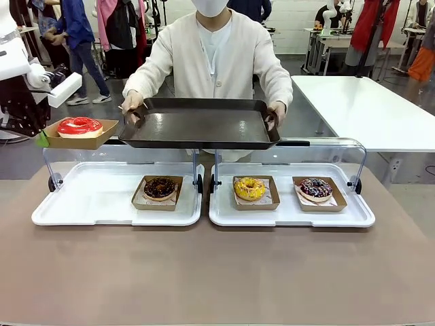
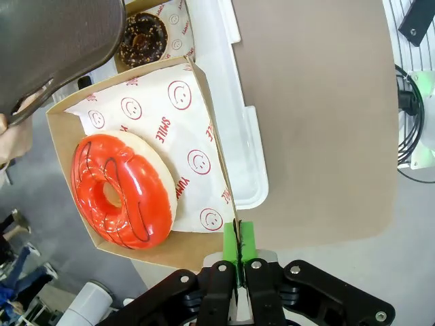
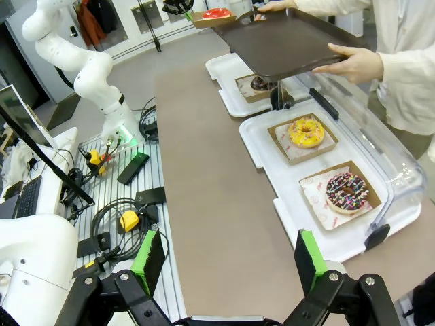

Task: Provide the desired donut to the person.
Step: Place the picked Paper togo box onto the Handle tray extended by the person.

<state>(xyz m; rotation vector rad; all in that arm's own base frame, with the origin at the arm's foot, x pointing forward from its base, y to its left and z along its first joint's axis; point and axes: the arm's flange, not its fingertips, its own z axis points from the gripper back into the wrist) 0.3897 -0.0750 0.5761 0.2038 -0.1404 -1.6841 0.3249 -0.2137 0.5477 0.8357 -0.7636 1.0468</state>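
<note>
A red-glazed donut point(image 1: 79, 126) lies in a brown cardboard tray point(image 1: 102, 139) held in the air at the left. My left gripper point(image 1: 42, 140) is shut on that tray's near corner. In the left wrist view the green pads point(image 2: 246, 239) pinch the cardboard wall, with the red donut point(image 2: 122, 190) on printed paper beyond. The person point(image 1: 214, 58) stands across the table and holds a dark serving tray point(image 1: 200, 125) level with both hands, its left edge next to the cardboard tray. My right gripper point(image 3: 228, 261) hangs open and holds nothing, above the table's right end.
Two white trays point(image 1: 88, 204) point(image 1: 353, 216) under a raised clear cover hold a chocolate donut point(image 1: 160, 188), a yellow donut point(image 1: 249, 188) and a sprinkled donut point(image 1: 316, 188). The brown tabletop point(image 1: 217, 272) in front is bare. Cables and gear lie on a metal platform beside the table point(image 3: 122, 204).
</note>
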